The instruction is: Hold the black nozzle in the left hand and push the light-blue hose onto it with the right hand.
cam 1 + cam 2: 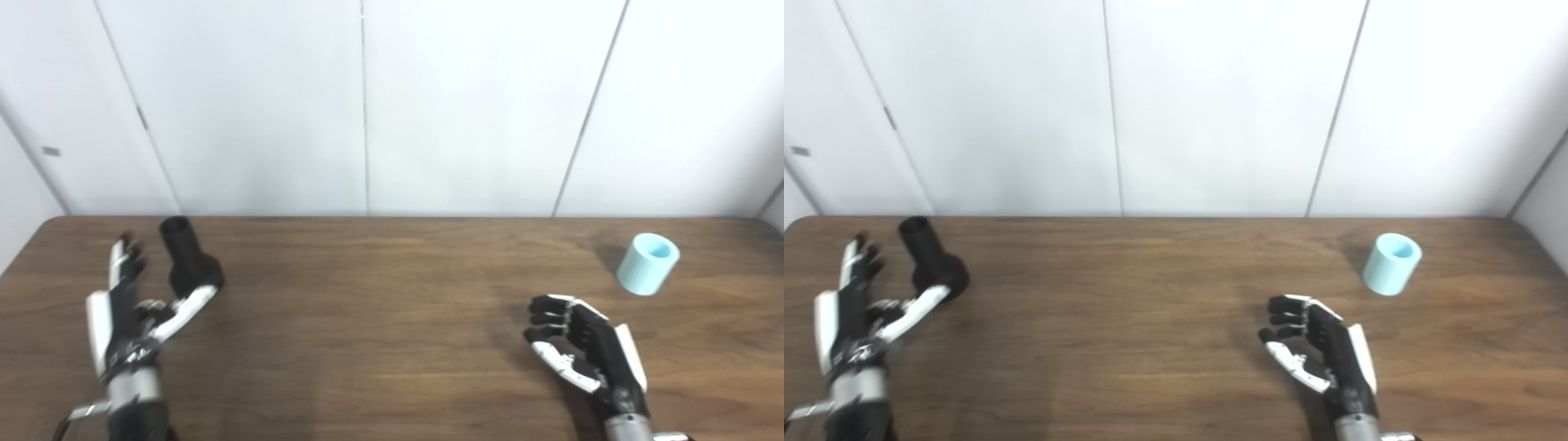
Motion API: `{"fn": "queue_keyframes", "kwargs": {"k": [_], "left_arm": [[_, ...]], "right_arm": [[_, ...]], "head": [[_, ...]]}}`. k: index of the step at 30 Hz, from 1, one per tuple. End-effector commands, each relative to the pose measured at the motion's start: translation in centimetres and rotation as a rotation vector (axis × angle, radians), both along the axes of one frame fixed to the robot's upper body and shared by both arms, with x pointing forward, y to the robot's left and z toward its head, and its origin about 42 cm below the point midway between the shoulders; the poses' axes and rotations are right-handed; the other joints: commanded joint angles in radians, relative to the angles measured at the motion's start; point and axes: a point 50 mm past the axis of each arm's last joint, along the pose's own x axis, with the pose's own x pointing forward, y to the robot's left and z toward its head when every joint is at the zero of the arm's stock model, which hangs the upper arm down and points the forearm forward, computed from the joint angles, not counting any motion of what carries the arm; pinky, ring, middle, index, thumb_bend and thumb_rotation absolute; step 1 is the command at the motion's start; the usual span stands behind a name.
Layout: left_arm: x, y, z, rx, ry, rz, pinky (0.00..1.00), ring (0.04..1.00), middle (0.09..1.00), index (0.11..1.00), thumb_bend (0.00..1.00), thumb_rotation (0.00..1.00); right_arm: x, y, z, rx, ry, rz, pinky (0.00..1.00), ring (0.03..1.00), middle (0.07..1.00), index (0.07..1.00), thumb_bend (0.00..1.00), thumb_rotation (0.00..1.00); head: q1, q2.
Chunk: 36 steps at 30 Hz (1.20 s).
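Nozzle [188, 257]: black, on table [380, 318] far-left, just beyond left hand [131, 312]; thumb tip at its base.
Left hand: spread wide, holding nothing.
Hose [648, 263]: light-blue, far-right, apart from right hand [582, 346].
Right hand: fingers loosely curled, empty.
Between hands: bare wood.

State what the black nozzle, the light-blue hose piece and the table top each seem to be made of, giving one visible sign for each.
Black nozzle: probably matte plastic; dull, no glints. Light-blue hose: looks like smooth plastic or rubber; even pastel colour, thick wall. Table: wood or wood-look laminate; brown grain streaks, faint sheen.
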Motion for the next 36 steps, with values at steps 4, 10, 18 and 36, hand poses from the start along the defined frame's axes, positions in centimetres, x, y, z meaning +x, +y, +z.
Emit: {"fn": "queue_keyframes", "kwargs": {"k": [4,10,18,36], "left_arm": [[2.3,4.1,-3.1,0.015,-0.023,0.018,0.0,0.987,0.956,1.0,0.92,0.3],[4.4,4.9,-4.3,0.049,0.01,0.064,0.0,1.0,0.992,1.0,0.99,0.36],[6.2,2.9,-4.7,0.012,0.06,0.167,0.0,1.0,1.0,1.0,1.0,0.39],[7.1,1.6,-6.0,0.063,0.137,0.135,0.0,1.0,0.956,0.972,1.0,0.43]], "right_arm": [[-0.2,-2.3,-0.4,-0.009,-0.011,-0.007,0.56,0.645,0.658,0.632,0.26,0.06],[-0.1,-3.7,-0.4,-0.013,-0.016,-0.025,0.57,0.647,0.661,0.636,0.25,0.0],[0.7,-6.1,-0.4,0.026,0.005,-0.029,0.55,0.656,0.665,0.632,0.23,0.08],[1.8,-7.6,-1.1,-0.01,0.027,-0.055,0.51,0.624,0.644,0.603,0.22,0.36]], "head": [[0.074,-0.003],[0.229,-0.019],[0.442,-0.058],[0.518,-0.102]]}}
